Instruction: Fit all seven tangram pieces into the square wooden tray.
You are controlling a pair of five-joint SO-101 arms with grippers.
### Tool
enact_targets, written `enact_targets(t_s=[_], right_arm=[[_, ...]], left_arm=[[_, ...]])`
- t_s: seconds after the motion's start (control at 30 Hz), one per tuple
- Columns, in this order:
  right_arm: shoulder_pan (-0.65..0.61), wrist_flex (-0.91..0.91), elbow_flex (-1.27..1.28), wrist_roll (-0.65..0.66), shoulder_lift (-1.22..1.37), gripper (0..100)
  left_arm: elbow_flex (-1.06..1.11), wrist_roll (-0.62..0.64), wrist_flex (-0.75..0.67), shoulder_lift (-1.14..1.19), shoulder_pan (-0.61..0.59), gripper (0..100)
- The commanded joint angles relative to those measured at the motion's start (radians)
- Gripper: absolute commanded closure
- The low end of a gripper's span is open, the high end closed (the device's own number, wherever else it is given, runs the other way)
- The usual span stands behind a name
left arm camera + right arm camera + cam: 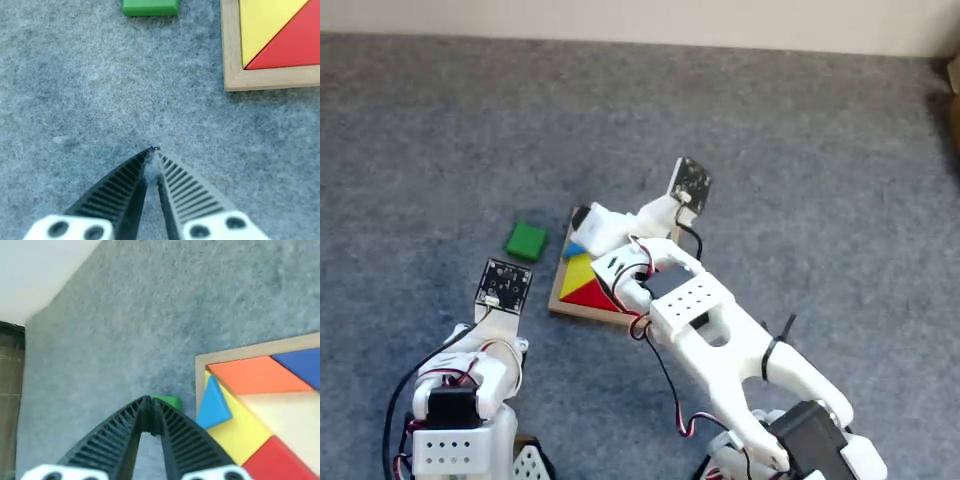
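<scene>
Grey felt (770,150) bears the tray (230,45), partly filled with pieces (267,25); left pincer (152,154) and right pincer (149,407) closed, empty

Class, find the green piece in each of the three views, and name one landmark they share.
High view: green piece lies beside the tray, outside it.
Left wrist view: far past the shut left gripper, green piece outside the tray's rim.
Right wrist view: green piece partly hidden behind the right gripper, by the tray.
Shared landmark: the tray.
</scene>
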Motion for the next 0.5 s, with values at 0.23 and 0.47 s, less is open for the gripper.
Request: enact_targets(t_s=[0.23, 0.47], right_arm=[[-0.002, -0.024, -0.036, 0.276, 0.016, 99.5], [-0.004, -0.019, -0.214, 0.341, 0.211, 99.5]], left_arm=[[0.018, 0.003, 0.003, -0.007, -0.012, 100], [0.018, 0.003, 0.003, -0.007, -0.012, 100]])
